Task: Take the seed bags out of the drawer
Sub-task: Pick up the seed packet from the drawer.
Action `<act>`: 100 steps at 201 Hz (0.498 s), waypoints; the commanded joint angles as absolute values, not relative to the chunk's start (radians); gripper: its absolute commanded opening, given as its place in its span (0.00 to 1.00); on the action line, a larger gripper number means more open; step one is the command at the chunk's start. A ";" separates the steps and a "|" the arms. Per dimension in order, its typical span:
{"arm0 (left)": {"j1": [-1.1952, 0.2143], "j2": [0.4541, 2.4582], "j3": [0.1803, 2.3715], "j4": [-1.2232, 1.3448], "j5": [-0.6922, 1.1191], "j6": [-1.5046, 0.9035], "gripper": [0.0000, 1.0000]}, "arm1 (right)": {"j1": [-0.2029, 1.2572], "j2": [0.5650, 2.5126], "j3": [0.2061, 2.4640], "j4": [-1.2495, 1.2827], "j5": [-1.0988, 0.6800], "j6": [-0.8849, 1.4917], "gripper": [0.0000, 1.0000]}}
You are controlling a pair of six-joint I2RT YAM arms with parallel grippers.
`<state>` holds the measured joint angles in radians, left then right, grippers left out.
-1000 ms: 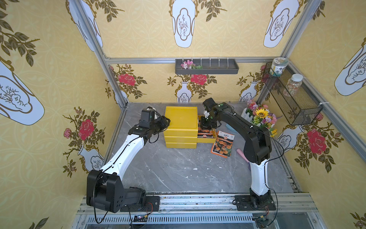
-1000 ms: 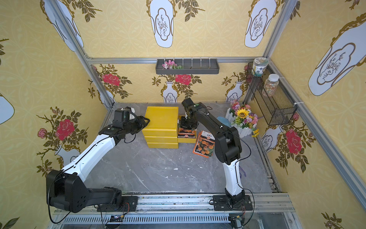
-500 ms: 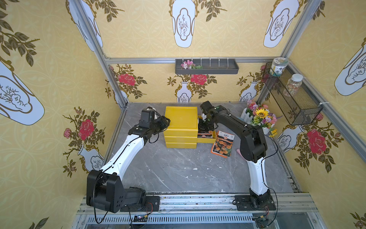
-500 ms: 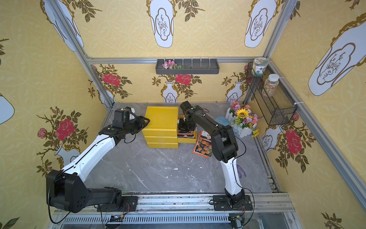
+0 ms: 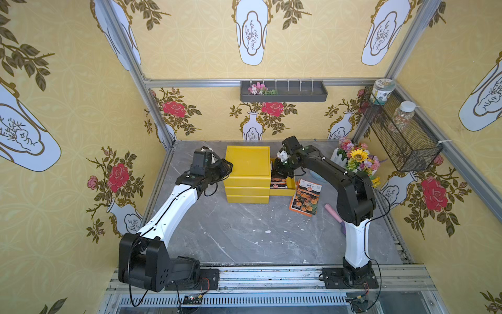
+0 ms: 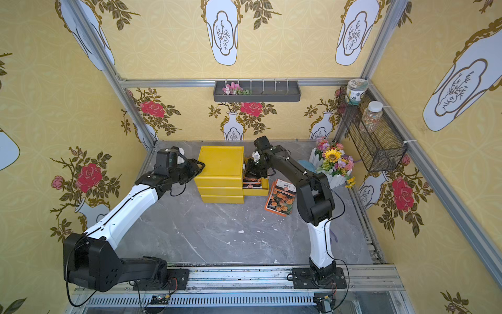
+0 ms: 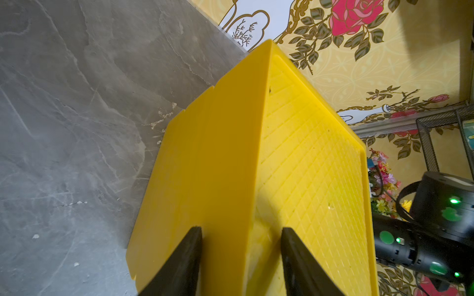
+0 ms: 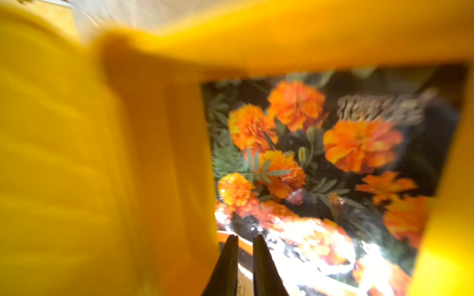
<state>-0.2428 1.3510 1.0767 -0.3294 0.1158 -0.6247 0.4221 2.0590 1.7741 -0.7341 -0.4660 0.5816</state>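
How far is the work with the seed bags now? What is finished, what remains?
Done: the drawer stands open, and seed bags lie on the table beside it. In hand: the right hand is inside the drawer over a marigold bag; a grip is unclear. The left hand straddles the chest edge. Left: at least that bag.

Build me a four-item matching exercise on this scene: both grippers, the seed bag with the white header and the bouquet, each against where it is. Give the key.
Column A
1. left gripper
2. right gripper
3. seed bag with the white header
4. bouquet

Column B
a. lying on the grey table beside the open drawer
b. gripping the yellow chest at its top edge
c. standing near the wire basket
d. reaching into the drawer, over another seed bag

Pairs: 1-b, 2-d, 3-a, 4-c
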 commanded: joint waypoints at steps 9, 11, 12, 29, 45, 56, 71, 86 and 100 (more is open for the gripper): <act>-0.247 1.369 1.071 -0.437 0.153 -0.615 0.53 | 0.422 2.055 1.844 -0.859 -0.354 0.521 0.27; -0.247 1.370 1.071 -0.437 0.152 -0.615 0.53 | 0.423 2.057 1.850 -0.871 -0.341 0.518 0.27; -0.247 1.371 1.071 -0.437 0.151 -0.615 0.53 | 0.424 2.059 1.854 -0.877 -0.334 0.516 0.28; -0.247 1.373 1.074 -0.436 0.150 -0.617 0.53 | 0.443 2.078 1.918 -0.975 -0.214 0.491 0.37; -0.247 1.375 1.075 -0.433 0.150 -0.620 0.54 | 0.452 2.090 1.928 -0.992 -0.169 0.487 0.42; -0.247 1.377 1.075 -0.431 0.149 -0.621 0.53 | 0.454 2.099 1.925 -0.992 -0.157 0.489 0.42; -0.247 1.379 1.075 -0.430 0.150 -0.623 0.53 | 0.455 2.118 1.925 -0.990 -0.149 0.491 0.35; -0.247 1.380 1.074 -0.427 0.150 -0.626 0.53 | 0.454 2.140 1.927 -0.986 -0.147 0.493 0.25; -0.247 1.380 1.074 -0.426 0.150 -0.629 0.54 | 0.455 2.158 1.929 -0.983 -0.144 0.493 0.22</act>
